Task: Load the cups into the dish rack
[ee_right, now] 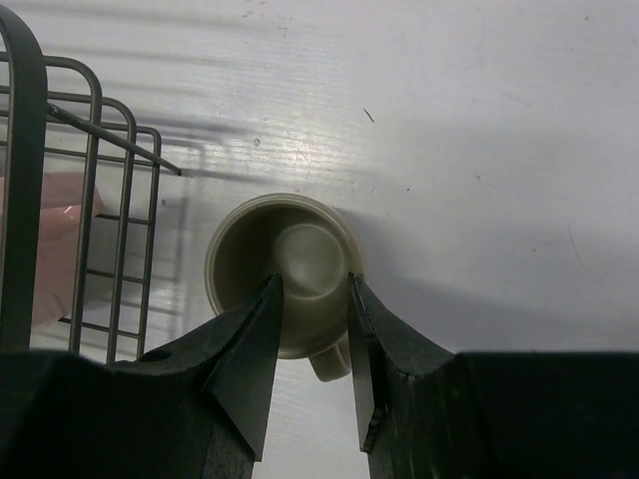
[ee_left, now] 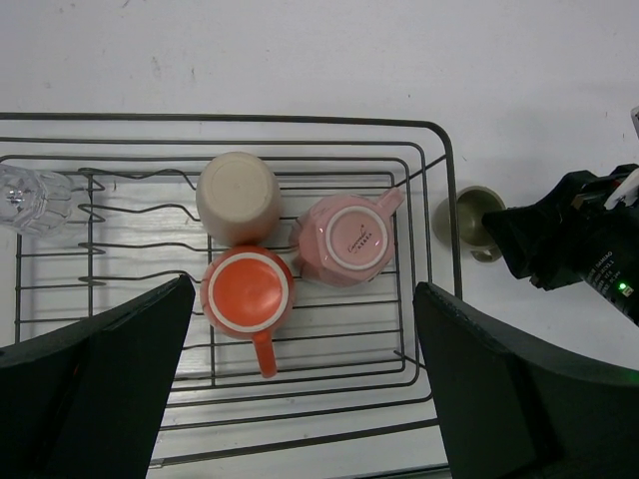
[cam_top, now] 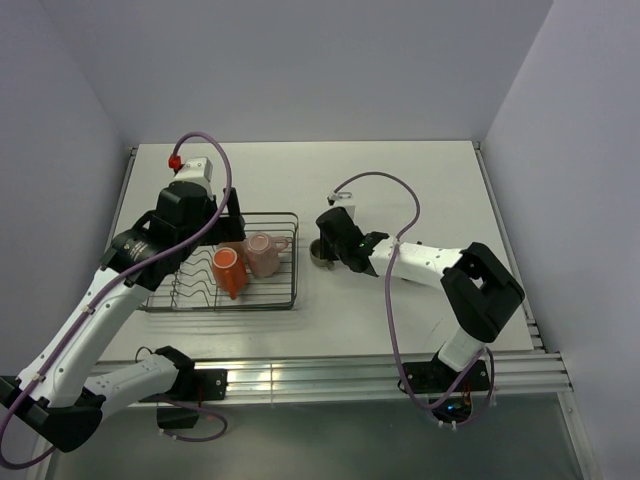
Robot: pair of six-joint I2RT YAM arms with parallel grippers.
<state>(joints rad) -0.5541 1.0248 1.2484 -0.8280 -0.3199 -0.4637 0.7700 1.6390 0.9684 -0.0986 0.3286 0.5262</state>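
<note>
The dish rack (ee_left: pixel 439 180) holds several upside-down cups: a beige tumbler (ee_left: pixel 238 197), a pink mug (ee_left: pixel 349 239), an orange mug (ee_left: pixel 247 291) and a clear glass (ee_left: pixel 25 198) at its left end. My left gripper (ee_left: pixel 305 299) hangs wide open above the rack, holding nothing. Just right of the rack a small olive-green cup (ee_right: pixel 285 264) stands upright on the table, its handle toward the table's near edge. My right gripper (ee_right: pixel 313 284) hovers over that cup, partly open. One fingertip is over the bowl and the other at the rim; neither is clamped on it.
The rack's right rim (cam_top: pixel 295 270) lies close to the olive cup (cam_top: pixel 320 254). Grey walls enclose the white table on three sides. A metal rail (cam_top: pixel 380 370) runs along the near edge. Purple cables loop above both arms.
</note>
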